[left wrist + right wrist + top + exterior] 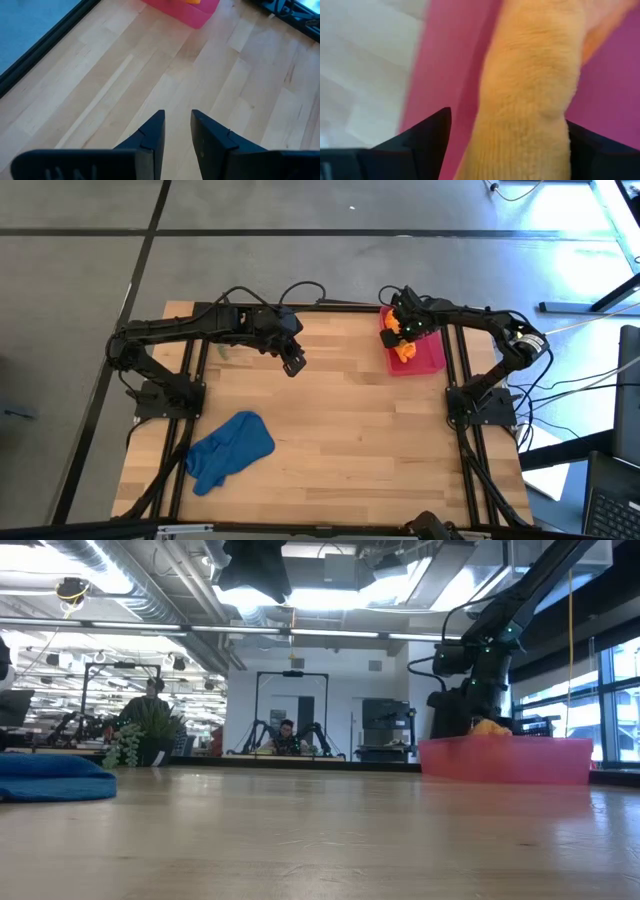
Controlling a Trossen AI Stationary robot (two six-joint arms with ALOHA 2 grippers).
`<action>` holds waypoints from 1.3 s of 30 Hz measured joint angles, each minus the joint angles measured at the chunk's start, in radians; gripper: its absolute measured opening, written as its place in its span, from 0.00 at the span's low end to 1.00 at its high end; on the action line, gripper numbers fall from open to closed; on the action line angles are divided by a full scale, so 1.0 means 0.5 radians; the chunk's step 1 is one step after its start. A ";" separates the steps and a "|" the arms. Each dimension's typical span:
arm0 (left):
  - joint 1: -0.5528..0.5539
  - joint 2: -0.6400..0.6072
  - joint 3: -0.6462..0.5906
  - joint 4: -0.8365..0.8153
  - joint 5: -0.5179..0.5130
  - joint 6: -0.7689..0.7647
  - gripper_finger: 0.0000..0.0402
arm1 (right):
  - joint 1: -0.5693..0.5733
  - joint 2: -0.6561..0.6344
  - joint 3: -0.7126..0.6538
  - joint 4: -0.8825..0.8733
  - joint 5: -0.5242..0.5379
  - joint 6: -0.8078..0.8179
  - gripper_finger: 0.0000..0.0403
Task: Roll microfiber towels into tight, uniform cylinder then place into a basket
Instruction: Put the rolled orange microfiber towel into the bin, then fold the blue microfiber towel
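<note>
The orange towel [403, 350], bunched into a thick roll, lies in the pink-red basket [430, 358] at the table's far right. It also shows in the low view [490, 726]. My right gripper [405, 330] is down in the basket, its fingers on either side of the roll [530, 100]. The blue towel [232, 448] lies crumpled on the table at the near left. My left gripper [294, 364] hangs above the bare table near the far middle, its fingers [177, 125] a narrow gap apart and empty. My right gripper has the orange towel's roll [555, 150] between its two fingers, which lie across it. The gripper comes slanting down from the far side. The roll's far part rests inside the basket [445, 65]. One finger [585, 145] lies against the cloth; whether the other touches it I cannot tell.
A small green potted plant [140, 730] stands in the room beyond the table, at the left of the low view. The basket's near wall [505, 760] rises above the table top. Bare wood lies between the blue towel and the basket. A person sits in the room beyond the table.
</note>
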 joint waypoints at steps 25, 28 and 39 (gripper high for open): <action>0.002 0.000 0.000 0.016 0.000 0.002 0.21 | -0.008 -0.001 0.326 -0.551 0.666 0.178 0.71; 0.002 0.000 0.000 0.018 0.000 0.002 0.21 | -0.008 -0.001 0.269 -0.510 0.681 0.192 0.71; -0.020 -0.014 0.000 -0.223 -0.011 -0.145 0.21 | 0.048 -0.329 0.290 -0.575 0.645 0.105 0.71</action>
